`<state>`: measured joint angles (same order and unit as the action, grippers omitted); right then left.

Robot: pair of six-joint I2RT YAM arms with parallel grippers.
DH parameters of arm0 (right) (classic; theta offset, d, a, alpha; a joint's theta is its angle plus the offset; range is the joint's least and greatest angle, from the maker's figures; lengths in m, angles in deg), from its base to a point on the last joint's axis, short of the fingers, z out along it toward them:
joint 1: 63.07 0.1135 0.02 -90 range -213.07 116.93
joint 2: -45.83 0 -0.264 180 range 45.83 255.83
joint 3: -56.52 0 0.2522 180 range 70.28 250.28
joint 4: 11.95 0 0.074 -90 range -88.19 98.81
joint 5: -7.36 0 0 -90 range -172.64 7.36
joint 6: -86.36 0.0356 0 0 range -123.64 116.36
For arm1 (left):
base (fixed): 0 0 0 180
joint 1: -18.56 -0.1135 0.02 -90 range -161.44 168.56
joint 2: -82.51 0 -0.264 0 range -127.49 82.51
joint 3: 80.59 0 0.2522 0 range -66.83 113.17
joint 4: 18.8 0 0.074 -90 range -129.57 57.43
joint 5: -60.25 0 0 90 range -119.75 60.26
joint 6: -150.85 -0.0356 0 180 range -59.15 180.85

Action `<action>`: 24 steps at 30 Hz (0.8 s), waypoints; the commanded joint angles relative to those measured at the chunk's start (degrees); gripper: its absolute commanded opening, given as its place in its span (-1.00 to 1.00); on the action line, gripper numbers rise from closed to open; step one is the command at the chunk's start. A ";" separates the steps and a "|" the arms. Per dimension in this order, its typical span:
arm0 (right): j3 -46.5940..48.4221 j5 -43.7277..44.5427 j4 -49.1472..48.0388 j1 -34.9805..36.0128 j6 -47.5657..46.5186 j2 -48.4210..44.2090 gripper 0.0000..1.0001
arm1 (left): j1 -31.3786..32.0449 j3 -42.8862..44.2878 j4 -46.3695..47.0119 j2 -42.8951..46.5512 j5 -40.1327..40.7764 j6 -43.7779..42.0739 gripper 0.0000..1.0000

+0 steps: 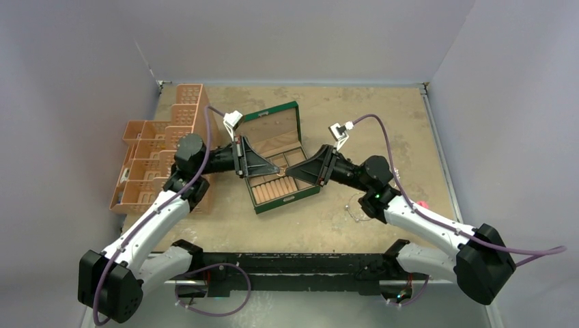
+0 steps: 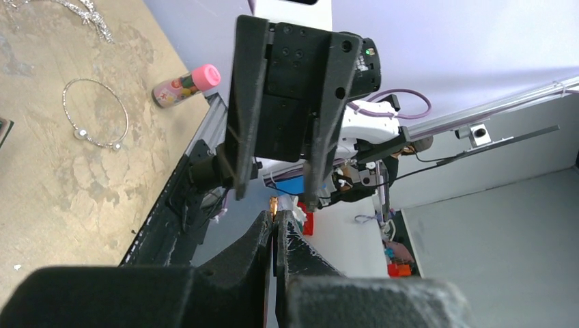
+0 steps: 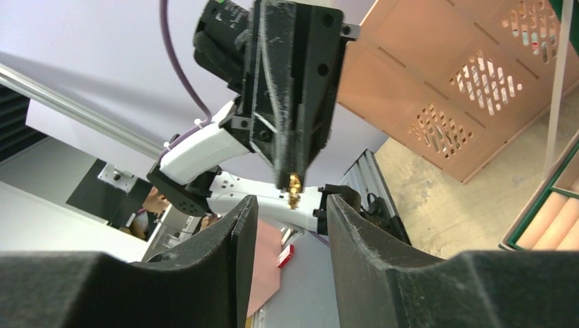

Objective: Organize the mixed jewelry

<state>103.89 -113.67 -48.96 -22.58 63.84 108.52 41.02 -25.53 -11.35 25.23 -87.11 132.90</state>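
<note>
Closest to us in the right wrist view are the right gripper's (image 3: 290, 205) own two black fingers (image 3: 225, 232), which stand apart with a clear gap between them. In that gap hangs a small gold piece (image 3: 294, 190), and neither finger touches it as far as we can see. The left gripper (image 2: 275, 220) holds that piece: its jaws are pressed together, and the gold shows as a sliver right at their tips. We cannot tell what kind of piece it is. From above, we see the two grippers meet tip to tip over the open green box (image 1: 290, 202), above its tan compartments, with the lid standing up behind. The rest of the jewelry lies on the table (image 1: 382, 130) to the right of the box. A thin silver wire hoop (image 2: 80, 133) lies flat, a glittery silver chain (image 2: 89, 14) lies beyond it in the left wrist view, and both are well apart from the grippers. A small pink cylinder (image 2: 186, 85) stands upright near the table's edge, close to the hoop. Orange perforated bins (image 1: 153, 157) stand left of the box.
</note>
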 commanded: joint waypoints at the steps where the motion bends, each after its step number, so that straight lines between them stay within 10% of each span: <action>1: 1.91 -2.37 -6.46 0.43 0.74 -0.15 -0.14 | -0.31 -1.77 5.10 0.65 -0.09 2.34 -1.00; 24: 1.70 -0.17 -7.25 0.84 -0.17 2.17 -0.18 | -0.31 -3.55 8.03 0.93 2.05 5.19 -1.00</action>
<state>103.89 -114.72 -52.96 -22.18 64.30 110.40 40.91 -28.33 -7.51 25.25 -86.06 136.79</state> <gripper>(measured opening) 0.434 0.009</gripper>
